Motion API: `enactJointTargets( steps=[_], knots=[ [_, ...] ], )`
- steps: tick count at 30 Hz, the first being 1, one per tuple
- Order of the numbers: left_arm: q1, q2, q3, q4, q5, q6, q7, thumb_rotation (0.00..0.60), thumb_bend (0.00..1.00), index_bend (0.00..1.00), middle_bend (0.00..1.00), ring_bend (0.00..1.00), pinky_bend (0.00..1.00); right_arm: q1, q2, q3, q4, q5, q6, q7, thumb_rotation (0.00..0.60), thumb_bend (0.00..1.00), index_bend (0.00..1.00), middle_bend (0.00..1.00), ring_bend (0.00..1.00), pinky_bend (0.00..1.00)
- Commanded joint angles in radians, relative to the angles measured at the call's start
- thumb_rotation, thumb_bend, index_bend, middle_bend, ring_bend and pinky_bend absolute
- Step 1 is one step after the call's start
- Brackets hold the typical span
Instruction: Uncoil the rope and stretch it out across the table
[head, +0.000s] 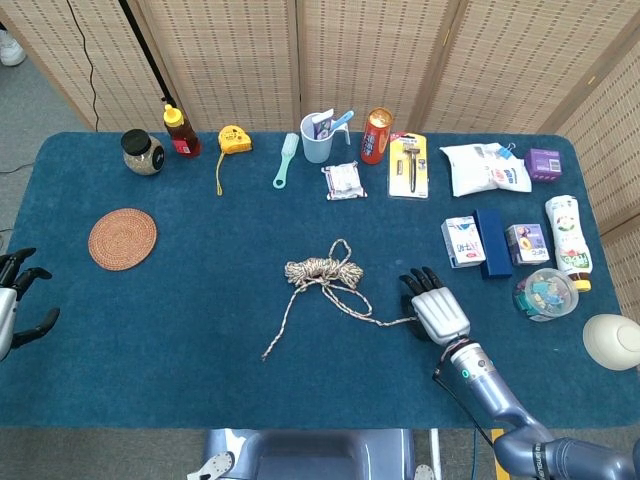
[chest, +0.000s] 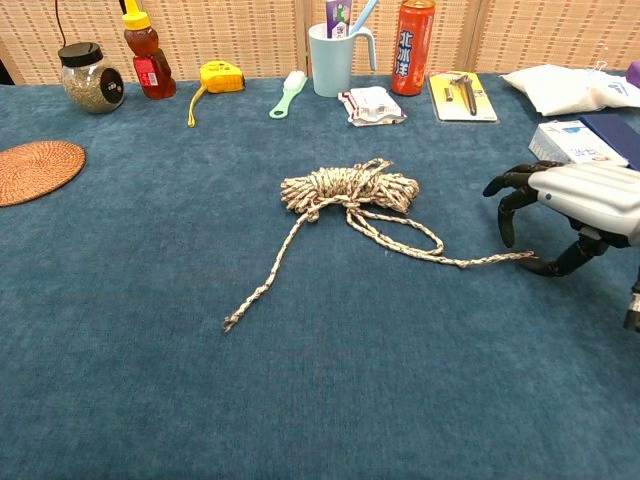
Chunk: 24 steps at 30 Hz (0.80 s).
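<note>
A beige braided rope (head: 320, 270) lies mostly coiled in a bundle (chest: 350, 188) at the middle of the blue table. One loose end trails toward the front left (chest: 255, 295). The other end runs right to a tip (chest: 515, 258) that stops just beside my right hand (chest: 580, 205). That hand (head: 437, 308) hovers low over the table, fingers curled downward and apart from the thumb, nothing gripped; the thumb sits next to the rope tip. My left hand (head: 18, 302) shows only in the head view, at the table's left edge, fingers spread and far from the rope.
A woven coaster (head: 122, 238) lies at the left. Along the back stand a jar (head: 142, 152), a honey bottle, a tape measure (head: 234, 140), a cup (head: 318, 140) and a can. Small boxes (head: 490, 242) and a round plastic container (head: 545, 293) sit right of my right hand.
</note>
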Motion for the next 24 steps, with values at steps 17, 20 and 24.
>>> enactJointTargets(
  steps=[17,20,24],
  knots=[
    [-0.001,-0.004,0.002,0.005,-0.004,0.002,0.002,0.521,0.26,0.36,0.17,0.16,0.16,-0.002,-0.011,0.005,0.020,0.008,-0.014,0.007,0.600,0.39,0.52,0.18,0.02,0.00],
    [-0.001,-0.004,0.003,0.006,-0.004,0.001,0.003,0.520,0.26,0.36,0.17,0.16,0.16,-0.002,-0.013,0.006,0.023,0.009,-0.015,0.009,0.600,0.39,0.53,0.18,0.02,0.00],
    [-0.001,-0.004,0.003,0.006,-0.007,0.001,0.003,0.521,0.26,0.36,0.17,0.16,0.16,-0.001,-0.017,0.008,0.028,0.011,-0.018,0.010,0.600,0.39,0.53,0.19,0.02,0.00]
  ],
)
